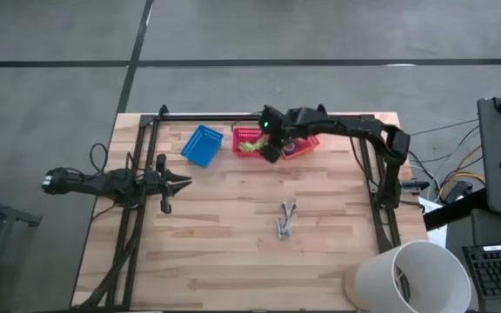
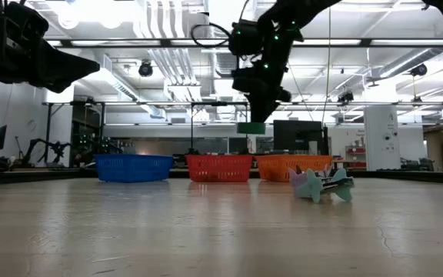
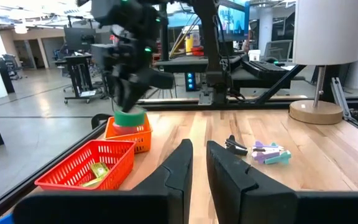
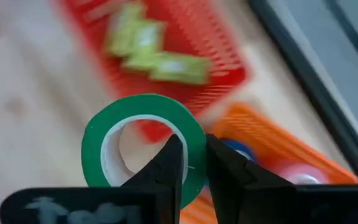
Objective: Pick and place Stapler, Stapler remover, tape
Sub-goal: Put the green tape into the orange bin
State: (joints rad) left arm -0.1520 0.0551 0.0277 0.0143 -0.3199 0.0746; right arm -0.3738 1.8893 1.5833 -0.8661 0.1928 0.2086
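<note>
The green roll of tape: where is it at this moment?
The green roll of tape hangs pinched in the right gripper, up off the table at the far edge, over the orange basket beside the red basket.

Green tape (image 4: 143, 146), red basket (image 3: 86, 165), orange basket (image 3: 129, 134), blue basket (image 1: 203, 144), yellow-green blocks (image 4: 157, 53)

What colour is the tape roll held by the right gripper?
Green; the tape roll in the right gripper shows best in the right wrist view.
</note>
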